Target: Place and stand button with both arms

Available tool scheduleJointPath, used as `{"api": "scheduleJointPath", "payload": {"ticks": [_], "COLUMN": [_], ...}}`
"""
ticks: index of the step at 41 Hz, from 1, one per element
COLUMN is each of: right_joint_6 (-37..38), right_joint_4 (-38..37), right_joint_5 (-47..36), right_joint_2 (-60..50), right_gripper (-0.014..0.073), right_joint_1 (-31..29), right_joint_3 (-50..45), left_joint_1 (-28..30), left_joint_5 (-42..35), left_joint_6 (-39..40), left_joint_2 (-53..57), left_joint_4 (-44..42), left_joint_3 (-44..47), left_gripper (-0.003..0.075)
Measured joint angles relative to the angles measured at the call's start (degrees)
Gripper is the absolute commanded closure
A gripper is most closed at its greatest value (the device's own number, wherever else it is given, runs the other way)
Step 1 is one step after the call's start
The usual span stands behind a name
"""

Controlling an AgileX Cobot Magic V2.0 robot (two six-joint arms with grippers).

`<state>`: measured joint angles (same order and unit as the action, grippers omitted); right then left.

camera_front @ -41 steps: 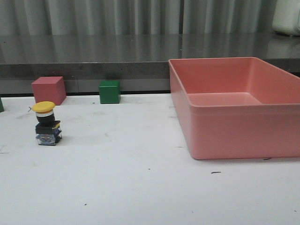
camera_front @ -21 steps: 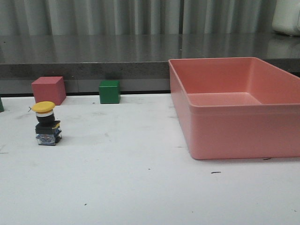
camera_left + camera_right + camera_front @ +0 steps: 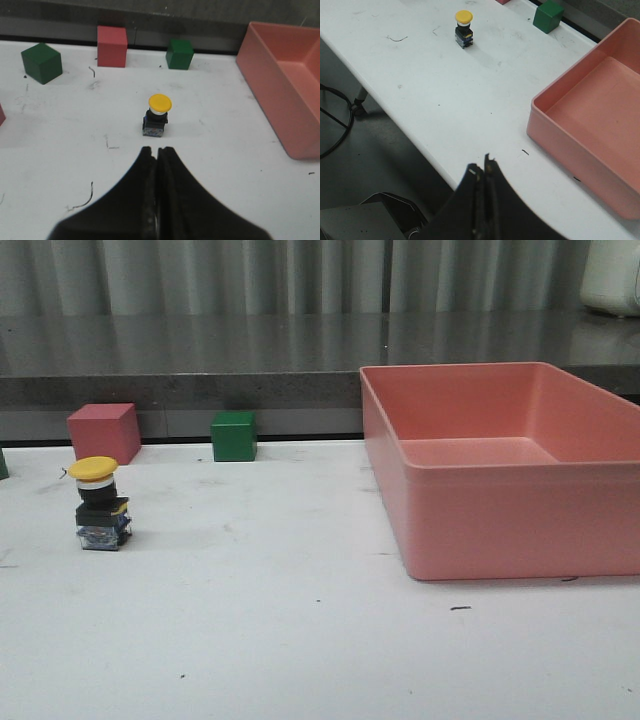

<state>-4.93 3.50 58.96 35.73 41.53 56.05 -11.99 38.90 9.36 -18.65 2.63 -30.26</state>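
On the left part of the white table [image 3: 300, 640], in front of the red cube [image 3: 102, 430], the button [image 3: 100, 504] stands upright, cap up. We judge it light, rigid and top-heavy, its domed cap probably slick, so we would pinch the square base. The left gripper [image 3: 157, 152] and right gripper [image 3: 484, 170] are both pressed closed, empty, well apart from it.
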Motion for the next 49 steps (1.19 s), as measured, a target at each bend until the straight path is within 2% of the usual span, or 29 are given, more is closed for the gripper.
{"api": "scheduleJointPath", "payload": {"ticks": [4, 7, 18, 25, 49], "right_joint_6": [0.0, 0.0, 0.0, 0.0, 0.0], "right_joint_4": [0.0, 0.0, 0.0, 0.0, 0.1], "right_joint_5": [0.0, 0.0, 0.0, 0.0, 0.0], "right_joint_2": [0.0, 0.0, 0.0, 0.0, 0.1], "right_gripper": [0.0662, 0.0662, 0.0662, 0.0662, 0.0662], "right_joint_1": [0.0, 0.0, 0.0, 0.0, 0.0], "right_joint_3": [0.0, 0.0, 0.0, 0.0, 0.0], "left_joint_1": [4.0, 5.6, 6.4, 6.4, 7.8], "left_joint_5": [-7.3, -11.9, -29.4, -37.0, -36.5], "left_joint_6": [-8.6, -11.3, -12.9, -13.0, -11.1], "left_joint_2": [5.5, 9.0, 16.0, 16.4, 18.8], "left_joint_4": [7.3, 8.5, 7.4, 7.2, 1.8], "left_joint_3": [7.2, 11.9, 27.0, 30.7, 30.7], "left_gripper": [0.0740, 0.0740, 0.0740, 0.0740, 0.0740]}}
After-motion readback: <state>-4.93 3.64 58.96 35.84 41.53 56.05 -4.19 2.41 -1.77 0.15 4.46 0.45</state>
